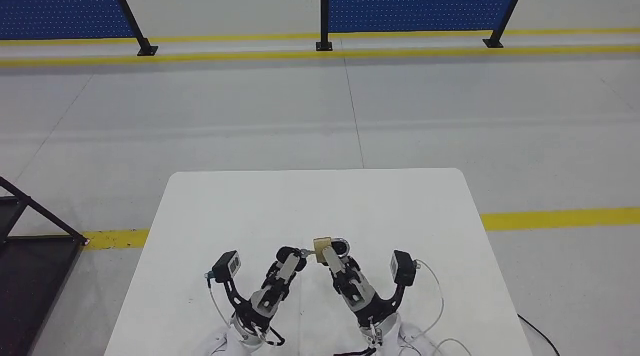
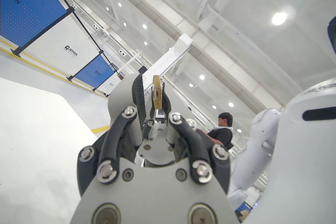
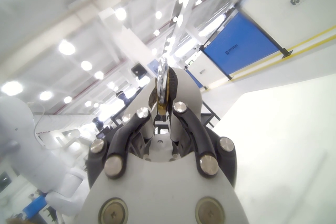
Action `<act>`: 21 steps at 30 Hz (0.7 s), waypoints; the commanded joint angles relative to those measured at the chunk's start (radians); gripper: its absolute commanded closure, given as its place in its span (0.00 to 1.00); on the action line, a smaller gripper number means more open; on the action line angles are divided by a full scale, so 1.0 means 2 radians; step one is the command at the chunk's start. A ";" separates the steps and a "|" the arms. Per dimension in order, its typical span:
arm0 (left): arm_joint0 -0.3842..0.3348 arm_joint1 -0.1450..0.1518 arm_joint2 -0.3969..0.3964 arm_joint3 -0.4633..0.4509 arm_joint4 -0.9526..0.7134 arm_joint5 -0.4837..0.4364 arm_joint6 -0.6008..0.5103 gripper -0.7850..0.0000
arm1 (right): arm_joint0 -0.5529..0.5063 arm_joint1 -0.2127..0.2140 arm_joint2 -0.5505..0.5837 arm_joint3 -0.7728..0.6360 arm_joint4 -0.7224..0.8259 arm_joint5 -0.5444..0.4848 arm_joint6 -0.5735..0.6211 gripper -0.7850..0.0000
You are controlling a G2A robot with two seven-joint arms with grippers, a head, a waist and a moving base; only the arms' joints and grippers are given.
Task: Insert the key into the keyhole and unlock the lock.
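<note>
Left gripper (image 2: 151, 83) partly open around key (image 2: 157, 97) | right gripper (image 3: 164, 79) clamps lock (image 3: 161, 101) | key beside lock

Free room over far table (image 1: 300, 201); left end effector (image 1: 296, 254), lock (image 1: 323, 246), right end effector (image 1: 337, 250) crowd together.

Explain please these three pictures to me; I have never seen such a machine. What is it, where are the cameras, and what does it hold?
It is a robot with two arms, each ending in a gripper. One camera looks down from above at a white table; the other two sit on the wrists. The left gripper is partly open around a thin brass piece, the right gripper is shut on a shiny silver and brass piece. Which is key and which is lock, I cannot tell.
</note>
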 commanded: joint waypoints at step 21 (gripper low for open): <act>-0.009 0.045 0.002 -0.001 0.013 0.000 -0.034 0.91 | -0.027 0.016 0.044 -0.034 0.012 0.013 0.104 1.00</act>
